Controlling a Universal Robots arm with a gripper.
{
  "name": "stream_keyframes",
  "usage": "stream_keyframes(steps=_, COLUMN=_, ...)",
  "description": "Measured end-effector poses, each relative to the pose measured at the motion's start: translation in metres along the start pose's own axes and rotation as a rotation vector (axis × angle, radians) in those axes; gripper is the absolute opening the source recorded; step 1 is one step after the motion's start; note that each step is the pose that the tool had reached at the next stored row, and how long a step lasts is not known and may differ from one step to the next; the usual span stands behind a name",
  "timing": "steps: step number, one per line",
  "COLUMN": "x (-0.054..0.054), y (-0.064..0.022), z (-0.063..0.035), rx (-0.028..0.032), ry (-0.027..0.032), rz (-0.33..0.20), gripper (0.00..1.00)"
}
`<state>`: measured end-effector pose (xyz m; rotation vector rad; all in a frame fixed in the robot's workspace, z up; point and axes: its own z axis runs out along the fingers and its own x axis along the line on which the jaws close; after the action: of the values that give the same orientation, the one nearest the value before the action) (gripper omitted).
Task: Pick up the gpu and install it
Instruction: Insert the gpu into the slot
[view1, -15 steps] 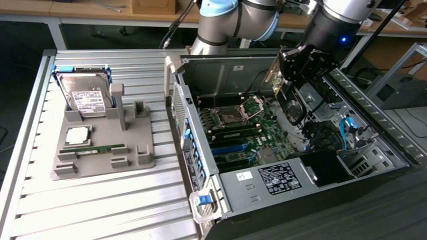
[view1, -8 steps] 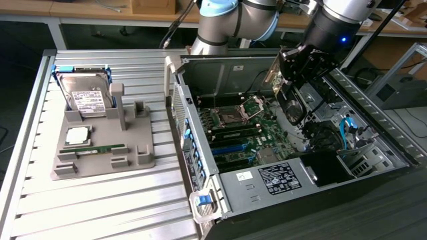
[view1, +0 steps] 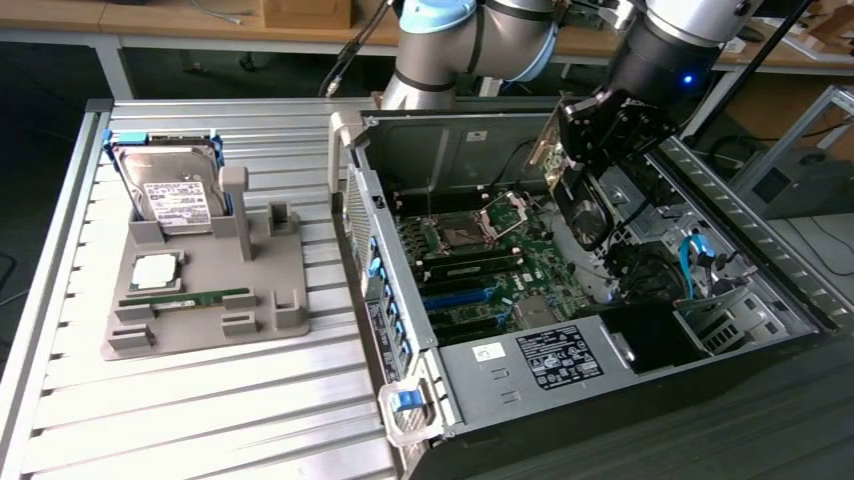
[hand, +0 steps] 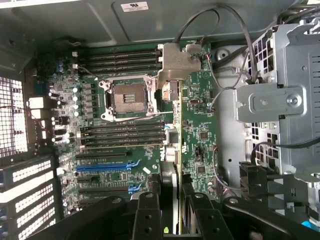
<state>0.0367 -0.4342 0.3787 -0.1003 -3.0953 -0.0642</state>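
Observation:
My gripper (view1: 589, 160) hangs over the open computer case (view1: 400, 330) and is shut on the gpu (view1: 583, 208), a dark-faced card with a green edge held on its side above the motherboard (view1: 494, 270). In the wrist view the gpu (hand: 178, 125) runs edge-on away from the black fingers (hand: 147, 212) of the gripper (hand: 172, 212). Its silver bracket (hand: 177, 62) is at the far end. Under the card lie the motherboard (hand: 200, 135), the processor socket (hand: 127, 95) and a blue expansion slot (hand: 102, 167). The card is clear of the board.
On the slatted table at the exterior view's left, a grey holder (view1: 267, 310) carries a hard drive (view1: 174, 190), a memory stick (view1: 187, 298) and a processor chip (view1: 154, 270). Inside the case, a metal drive cage (hand: 280, 100) and loose cables (hand: 220, 95) flank the card.

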Motion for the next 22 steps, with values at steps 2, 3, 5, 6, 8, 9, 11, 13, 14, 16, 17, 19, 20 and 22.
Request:
stream_keyframes(steps=2, x=0.0000, y=0.0000, z=0.0000, rx=0.0006, ry=0.0005, rz=-0.013, gripper=0.27)
stream_keyframes(steps=3, x=0.0000, y=0.0000, z=0.0000, rx=0.0009, ry=0.0007, rz=-0.019, gripper=0.27)
stream_keyframes(steps=5, x=0.0000, y=0.0000, z=0.0000, rx=0.0015, ry=0.0013, rz=-0.033, gripper=0.27)
stream_keyframes(steps=6, x=0.0000, y=0.0000, z=0.0000, rx=0.0018, ry=0.0016, rz=-0.040, gripper=0.27)
stream_keyframes(steps=8, x=0.0000, y=0.0000, z=0.0000, rx=0.0025, ry=0.0022, rz=-0.055, gripper=0.27)
stream_keyframes(steps=9, x=0.0000, y=0.0000, z=0.0000, rx=0.0029, ry=0.0026, rz=-0.063, gripper=0.27)
stream_keyframes(steps=11, x=0.0000, y=0.0000, z=0.0000, rx=0.0039, ry=0.0034, rz=-0.085, gripper=0.27)
stream_keyframes(steps=13, x=0.0000, y=0.0000, z=0.0000, rx=0.0052, ry=0.0046, rz=-0.114, gripper=0.27)
stream_keyframes(steps=14, x=0.0000, y=0.0000, z=0.0000, rx=0.0059, ry=0.0052, rz=-0.129, gripper=0.27)
stream_keyframes(steps=16, x=0.0000, y=0.0000, z=0.0000, rx=0.0069, ry=0.0060, rz=-0.150, gripper=0.27)
stream_keyframes(steps=17, x=0.0000, y=0.0000, z=-0.0001, rx=0.0071, ry=0.0062, rz=-0.155, gripper=0.27)
stream_keyframes(steps=19, x=0.0000, y=0.0000, z=0.0000, rx=0.0076, ry=0.0066, rz=-0.166, gripper=0.27)
stream_keyframes(steps=20, x=0.0000, y=0.0000, z=0.0000, rx=0.0078, ry=0.0069, rz=-0.170, gripper=0.27)
stream_keyframes(steps=22, x=0.0000, y=0.0000, z=0.0000, rx=0.0083, ry=0.0073, rz=-0.181, gripper=0.27)
